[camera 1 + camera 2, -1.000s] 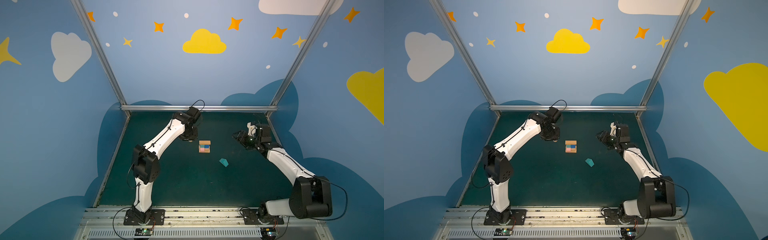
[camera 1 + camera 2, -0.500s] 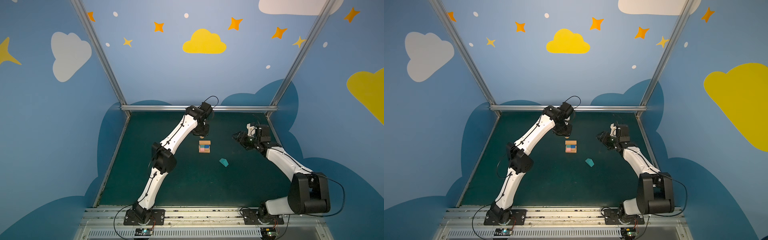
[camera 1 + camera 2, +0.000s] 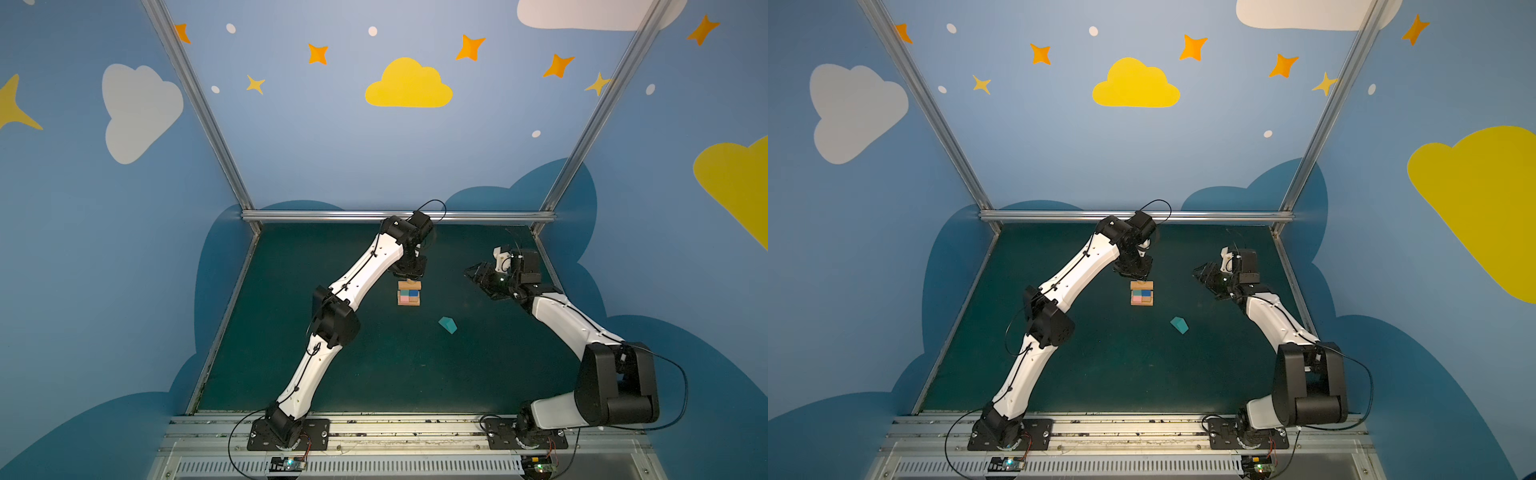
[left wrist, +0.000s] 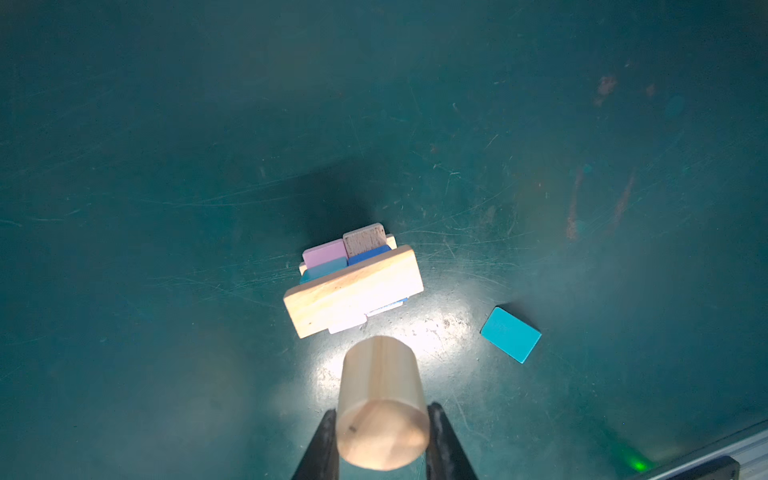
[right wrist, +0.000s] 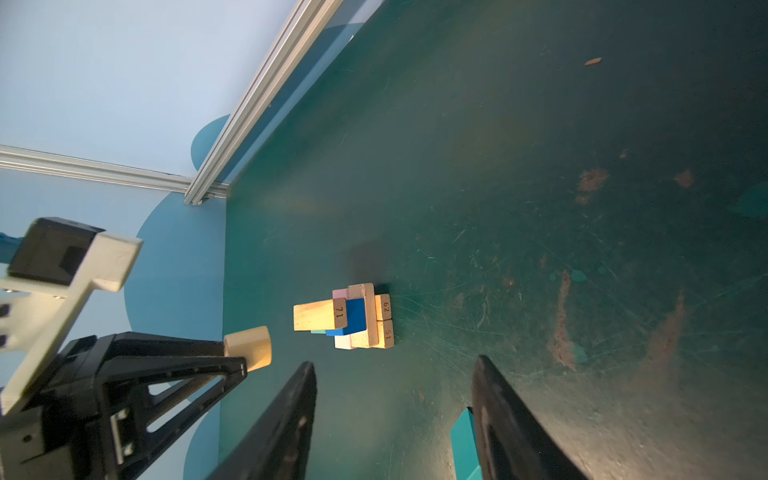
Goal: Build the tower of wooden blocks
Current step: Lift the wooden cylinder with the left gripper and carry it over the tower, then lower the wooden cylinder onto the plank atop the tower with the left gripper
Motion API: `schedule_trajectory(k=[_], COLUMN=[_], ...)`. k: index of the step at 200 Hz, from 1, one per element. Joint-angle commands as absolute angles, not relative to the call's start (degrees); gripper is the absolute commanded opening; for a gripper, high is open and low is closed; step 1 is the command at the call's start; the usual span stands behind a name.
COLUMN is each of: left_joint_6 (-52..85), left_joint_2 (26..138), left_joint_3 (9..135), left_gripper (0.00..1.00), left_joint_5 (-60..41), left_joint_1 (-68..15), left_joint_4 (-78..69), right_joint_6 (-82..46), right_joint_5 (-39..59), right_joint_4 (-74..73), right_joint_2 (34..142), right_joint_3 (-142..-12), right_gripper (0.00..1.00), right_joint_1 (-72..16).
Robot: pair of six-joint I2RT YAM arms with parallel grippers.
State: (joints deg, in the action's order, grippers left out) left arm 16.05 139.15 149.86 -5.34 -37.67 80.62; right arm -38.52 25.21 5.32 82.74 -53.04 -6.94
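Note:
The wood block tower (image 3: 409, 294) (image 3: 1141, 293) stands mid-table. It has tan bars at the base, pink, blue and teal blocks above, and a tan bar (image 4: 353, 291) across the top. My left gripper (image 3: 409, 272) (image 4: 382, 409) is shut on a tan wooden cylinder (image 4: 382, 399) (image 5: 249, 347), which hangs just above and beside that top bar. The teal house-shaped piece (image 3: 447, 324) (image 3: 1179, 324) (image 4: 511, 334) lies flat to the front right of the tower. My right gripper (image 3: 476, 272) (image 5: 392, 361) is open and empty to the right, facing the tower (image 5: 353, 316).
Aluminium frame rails (image 3: 395, 215) and blue walls close off the back and sides of the green table (image 3: 374, 365). The arm bases sit on the front rail (image 3: 407, 432). The teal piece (image 5: 463, 444) lies below and away from the right fingers.
My left arm has shifted a little right from just left of the tower, carrying the cylinder. The right arm and the blocks have not moved.

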Motion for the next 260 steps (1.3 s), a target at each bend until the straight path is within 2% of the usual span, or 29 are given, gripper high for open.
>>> schedule_trajectory(k=[1, 165, 260], left_joint_6=[15.03, 18.62, 18.99], left_joint_2=[141.13, 143.35, 144.46], left_joint_3=[150.94, 151.15, 151.26], left_gripper=[0.13, 0.15, 0.18], left_joint_5=[-4.23, -1.15, -3.15], left_joint_1=[-37.88, -36.84, -36.63], left_joint_4=[81.21, 78.57, 77.96], right_joint_6=[-37.71, -37.74, -38.40], right_joint_5=[26.08, 26.36, 27.24], right_joint_4=[4.46, 4.36, 3.34], right_joint_2=[83.50, 84.55, 85.80], right_joint_3=[-53.00, -53.35, -53.50], right_gripper=[0.58, 0.58, 0.57], right_joint_1=[-6.68, -6.70, -6.67])
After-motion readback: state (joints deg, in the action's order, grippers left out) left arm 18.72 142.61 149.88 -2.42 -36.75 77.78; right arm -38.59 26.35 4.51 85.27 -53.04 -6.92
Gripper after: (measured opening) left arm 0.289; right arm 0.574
